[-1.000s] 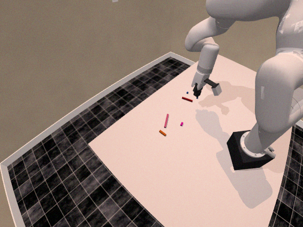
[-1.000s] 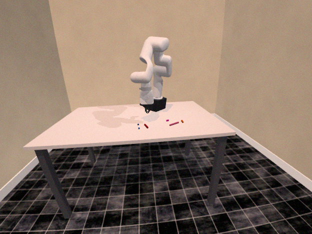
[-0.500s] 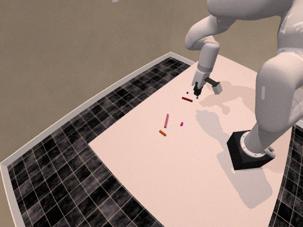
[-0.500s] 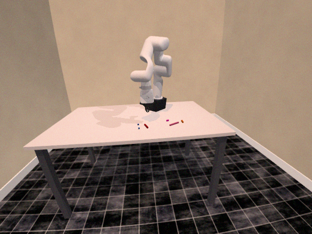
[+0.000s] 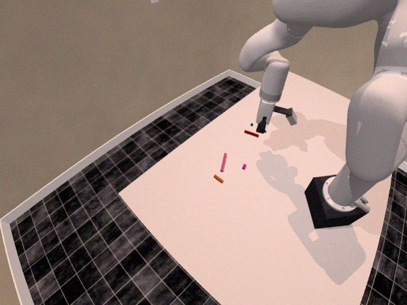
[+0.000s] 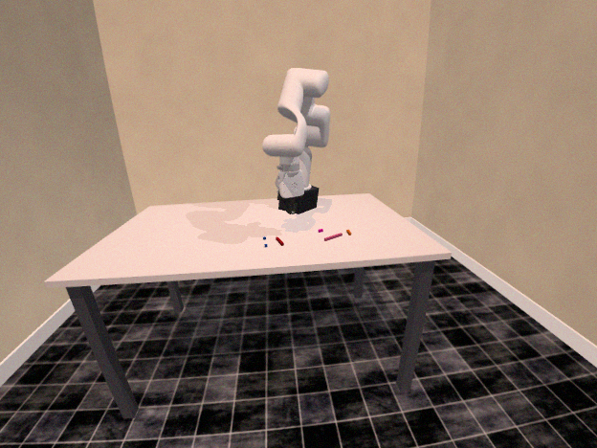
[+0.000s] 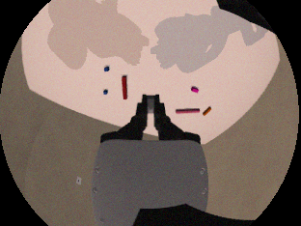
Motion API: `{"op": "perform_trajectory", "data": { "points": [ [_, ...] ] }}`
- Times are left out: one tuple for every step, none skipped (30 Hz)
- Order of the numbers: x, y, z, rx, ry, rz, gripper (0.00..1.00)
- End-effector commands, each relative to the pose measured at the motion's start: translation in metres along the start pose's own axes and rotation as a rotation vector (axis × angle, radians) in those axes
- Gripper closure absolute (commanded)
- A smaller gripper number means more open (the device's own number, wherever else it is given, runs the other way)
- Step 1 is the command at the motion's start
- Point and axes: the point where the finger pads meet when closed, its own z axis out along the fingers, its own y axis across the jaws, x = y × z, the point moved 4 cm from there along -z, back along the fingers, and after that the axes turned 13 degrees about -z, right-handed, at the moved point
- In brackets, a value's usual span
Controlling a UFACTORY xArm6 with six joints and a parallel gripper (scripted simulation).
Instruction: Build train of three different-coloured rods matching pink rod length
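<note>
From above, the gripper [image 5: 261,126] hangs over the table [image 5: 203,249] beside the red rod [image 5: 251,133] and two blue rods [image 5: 252,124], while the pink rod [image 5: 224,161] lies flat between the orange rod [image 5: 218,178] and the magenta rod [image 5: 243,166], touching neither. From the side, the pink rod [image 6: 333,236] lies in the table's front half, just left of the orange one [image 6: 348,232]. At the wrist, the jaws are nearly closed on a small grey rod [image 7: 150,98].
</note>
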Motion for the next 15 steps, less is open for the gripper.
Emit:
{"op": "perform_trajectory", "data": {
  "points": [
    [-0.007, 0.009, -0.001, -0.001, -0.016, -0.167, 0.96],
    [-0.008, 0.011, -0.001, 0.0, -0.016, -0.201, 0.96],
    [-0.01, 0.013, -0.001, 0.0, -0.015, -0.239, 0.96],
    [-0.011, 0.016, -0.001, 0.0, -0.015, -0.277, 0.96],
    [-0.013, 0.018, -0.001, 0.001, -0.015, -0.315, 0.96],
    [-0.014, 0.02, -0.001, 0.001, -0.015, -0.352, 0.96],
    [-0.015, 0.023, -0.001, 0.001, -0.015, -0.389, 0.96],
    [-0.017, 0.025, -0.001, 0.002, -0.015, -0.427, 0.96],
    [-0.018, 0.027, -0.001, 0.002, -0.015, -0.464, 0.96],
    [-0.019, 0.03, -0.001, 0.002, -0.015, -0.501, 0.96],
    [-0.021, 0.032, -0.002, 0.002, -0.015, -0.538, 0.96],
    [-0.022, 0.034, -0.002, 0.003, -0.015, -0.576, 0.96],
    [-0.023, 0.037, -0.002, 0.003, -0.015, -0.613, 0.96],
    [-0.023, 0.037, -0.002, 0.003, -0.015, -0.613, 0.96],
    [-0.023, 0.037, -0.002, 0.003, -0.015, -0.613, 0.96]
  ]
}}
